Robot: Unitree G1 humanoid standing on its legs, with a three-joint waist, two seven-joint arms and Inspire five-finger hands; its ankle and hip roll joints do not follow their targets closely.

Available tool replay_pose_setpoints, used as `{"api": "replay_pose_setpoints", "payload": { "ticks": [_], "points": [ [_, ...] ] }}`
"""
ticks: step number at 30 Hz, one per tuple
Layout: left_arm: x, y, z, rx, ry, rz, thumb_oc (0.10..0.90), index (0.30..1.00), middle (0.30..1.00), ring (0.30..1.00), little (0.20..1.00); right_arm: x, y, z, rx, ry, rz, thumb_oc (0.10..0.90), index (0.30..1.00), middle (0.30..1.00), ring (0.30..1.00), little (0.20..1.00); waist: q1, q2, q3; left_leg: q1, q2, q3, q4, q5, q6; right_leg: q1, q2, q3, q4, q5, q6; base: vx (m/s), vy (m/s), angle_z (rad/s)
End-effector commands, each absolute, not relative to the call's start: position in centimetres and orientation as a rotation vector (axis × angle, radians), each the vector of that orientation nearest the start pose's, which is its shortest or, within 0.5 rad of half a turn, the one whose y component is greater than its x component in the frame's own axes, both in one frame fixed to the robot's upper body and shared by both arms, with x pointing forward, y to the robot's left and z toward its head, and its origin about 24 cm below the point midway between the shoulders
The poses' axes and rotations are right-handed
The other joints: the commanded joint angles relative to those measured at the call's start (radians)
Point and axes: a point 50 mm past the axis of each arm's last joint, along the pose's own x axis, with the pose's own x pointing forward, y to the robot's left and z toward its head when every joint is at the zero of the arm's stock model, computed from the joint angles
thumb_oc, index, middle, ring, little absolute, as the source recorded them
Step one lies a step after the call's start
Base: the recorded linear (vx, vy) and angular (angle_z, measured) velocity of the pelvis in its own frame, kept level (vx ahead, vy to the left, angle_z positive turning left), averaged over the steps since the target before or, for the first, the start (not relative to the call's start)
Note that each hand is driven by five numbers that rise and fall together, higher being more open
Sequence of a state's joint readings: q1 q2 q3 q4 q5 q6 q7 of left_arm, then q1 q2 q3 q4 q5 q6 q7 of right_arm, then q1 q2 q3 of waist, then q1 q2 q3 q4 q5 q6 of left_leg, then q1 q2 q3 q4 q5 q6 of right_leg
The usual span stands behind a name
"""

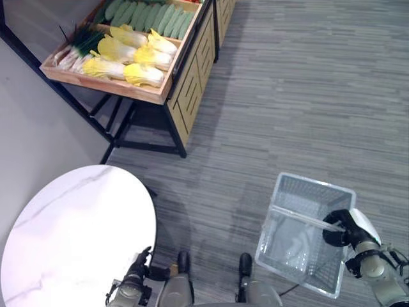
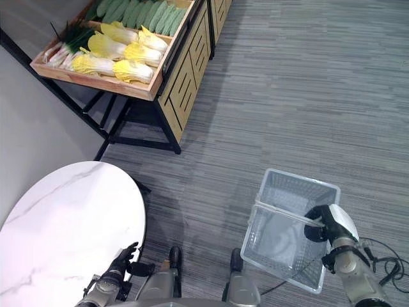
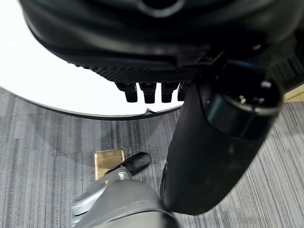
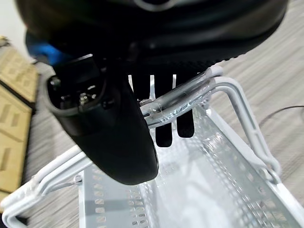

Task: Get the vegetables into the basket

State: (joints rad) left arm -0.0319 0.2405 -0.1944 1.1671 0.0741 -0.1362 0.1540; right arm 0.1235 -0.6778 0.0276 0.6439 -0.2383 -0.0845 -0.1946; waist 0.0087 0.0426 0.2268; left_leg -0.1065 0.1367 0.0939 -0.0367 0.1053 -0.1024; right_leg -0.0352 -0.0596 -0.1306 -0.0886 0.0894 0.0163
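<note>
Pale yellow cabbages (image 1: 131,54), green cucumbers (image 1: 150,16) and green onions (image 1: 77,48) lie in a wooden crate (image 1: 108,84) on a stand at the far left. A white plastic basket (image 1: 313,185) with nothing in it hangs low at the right, above the grey carpet. My right hand (image 1: 342,230) is shut on the basket's handle (image 4: 190,92), fingers curled over the bar and the thumb (image 4: 109,133) under it. My left hand (image 1: 133,279) hangs by the near edge of the round table, relaxed and holding nothing.
A round white marble-look table (image 1: 77,224) stands at the lower left, close to my left hand. The crate's stand has black metal legs (image 1: 172,131) and wooden side panels. Grey carpet (image 1: 287,96) stretches between the stand and the basket.
</note>
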Motion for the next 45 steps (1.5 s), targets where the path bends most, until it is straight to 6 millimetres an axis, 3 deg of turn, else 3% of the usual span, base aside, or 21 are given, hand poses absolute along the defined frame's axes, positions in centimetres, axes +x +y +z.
{"api": "replay_pose_setpoints", "payload": {
  "ticks": [1, 8, 15, 23, 26, 29, 35, 36, 42, 45],
  "points": [
    [9.9, 24.5, -15.4, 0.56, 1.087, 0.038, 0.9, 1.0, 1.0, 1.0, 1.0, 19.9, -36.3, 0.5, -1.023, 0.382, -0.355, 0.4, 0.3, 0.3, 0.3, 0.3, 0.018, -0.042, -0.035, -0.002, -0.016, -0.008, 0.015, 0.016, -0.014, 0.032, -0.058, -0.024, 0.078, -0.069, 0.118, 0.07, 0.169, -0.49],
    [10.4, 24.7, -15.2, 0.569, 1.07, 0.055, 0.9, 1.0, 1.0, 1.0, 1.0, 19.7, -36.0, -1.5, -1.01, 0.468, -0.364, 0.4, 0.3, 0.3, 0.3, 0.3, 0.021, -0.06, -0.034, 0.027, -0.046, 0.037, 0.006, -0.018, 0.022, 0.013, -0.094, 0.02, 0.082, -0.046, 0.148, 0.04, 0.173, -0.18],
    [11.4, 25.5, -14.6, 0.579, 1.04, 0.09, 0.9, 1.0, 1.0, 1.0, 1.0, 19.2, -35.4, -3.6, -0.882, 0.55, -0.427, 0.4, 0.3, 0.3, 0.3, 0.3, 0.022, -0.083, -0.026, 0.03, -0.096, 0.069, 0.038, -0.08, 0.07, -0.035, -0.146, 0.062, 0.141, -0.015, 0.189, 0.03, 0.207, -0.2],
    [13.8, 26.3, -13.5, 0.602, 0.963, 0.109, 0.9, 1.0, 1.0, 1.0, 1.0, 19.2, -34.8, -3.9, -0.889, 0.546, -0.394, 0.4, 0.3, 0.3, 0.3, 0.3, -0.005, -0.076, 0.0, 0.08, -0.115, 0.064, 0.044, -0.115, 0.092, -0.133, -0.12, 0.09, 0.302, 0.012, 0.18, 0.07, 0.085, -0.11],
    [15.0, 26.3, -13.0, 0.596, 0.923, 0.127, 0.9, 1.0, 1.0, 1.0, 1.0, 19.3, -34.6, -3.8, -0.891, 0.531, -0.387, 0.4, 0.3, 0.3, 0.3, 0.3, -0.021, -0.075, 0.009, 0.109, -0.114, 0.057, 0.043, -0.133, 0.086, -0.17, -0.116, 0.086, 0.255, 0.023, 0.177, 0.14, -0.062, 0.02],
    [16.2, 26.5, -12.4, 0.551, 0.88, 0.172, 0.9, 1.0, 1.0, 1.0, 1.0, 18.9, -34.4, -4.0, -0.885, 0.532, -0.381, 0.4, 0.3, 0.3, 0.3, 0.3, -0.045, -0.087, 0.018, 0.151, -0.109, 0.036, 0.08, -0.181, 0.068, -0.219, -0.143, 0.075, 0.167, 0.07, 0.19, 0.24, -0.152, 0.05],
    [15.7, 26.4, -12.7, 0.529, 0.895, 0.18, 0.9, 1.0, 1.0, 1.0, 1.0, 17.7, -34.7, -4.1, -0.896, 0.548, -0.368, 0.4, 0.3, 0.3, 0.3, 0.3, -0.057, -0.092, -0.006, 0.181, -0.1, 0.022, 0.127, -0.219, 0.048, -0.192, -0.13, 0.064, 0.16, 0.073, 0.181, 0.2, -0.156, 0.23],
    [15.0, 26.5, -13.0, 0.515, 0.922, 0.195, 0.9, 1.0, 1.0, 1.0, 1.0, 17.1, -35.2, -3.8, -0.909, 0.548, -0.365, 0.4, 0.3, 0.3, 0.3, 0.3, -0.058, -0.079, -0.026, 0.194, -0.063, 0.016, 0.132, -0.186, 0.019, -0.173, -0.099, 0.035, 0.177, 0.043, 0.157, 0.2, -0.229, -0.05],
    [14.5, 26.0, -13.4, 0.518, 0.949, 0.181, 0.9, 1.0, 1.0, 1.0, 1.0, 17.3, -36.0, -2.2, -0.932, 0.491, -0.387, 0.4, 0.3, 0.3, 0.3, 0.3, -0.063, -0.048, -0.039, 0.191, -0.021, -0.013, 0.129, -0.112, -0.015, -0.166, -0.062, 0.009, 0.196, -0.004, 0.126, 0.14, -0.215, 0.13],
    [14.6, 25.8, -13.5, 0.512, 0.953, 0.184, 0.9, 1.0, 1.0, 1.0, 1.0, 17.9, -36.4, -1.0, -0.953, 0.439, -0.401, 0.4, 0.3, 0.3, 0.3, 0.3, -0.065, -0.035, -0.032, 0.153, -0.004, -0.022, 0.189, -0.074, -0.035, -0.158, -0.049, -0.002, 0.193, -0.031, 0.103, 0.05, -0.166, 0.19]
  ]
}}
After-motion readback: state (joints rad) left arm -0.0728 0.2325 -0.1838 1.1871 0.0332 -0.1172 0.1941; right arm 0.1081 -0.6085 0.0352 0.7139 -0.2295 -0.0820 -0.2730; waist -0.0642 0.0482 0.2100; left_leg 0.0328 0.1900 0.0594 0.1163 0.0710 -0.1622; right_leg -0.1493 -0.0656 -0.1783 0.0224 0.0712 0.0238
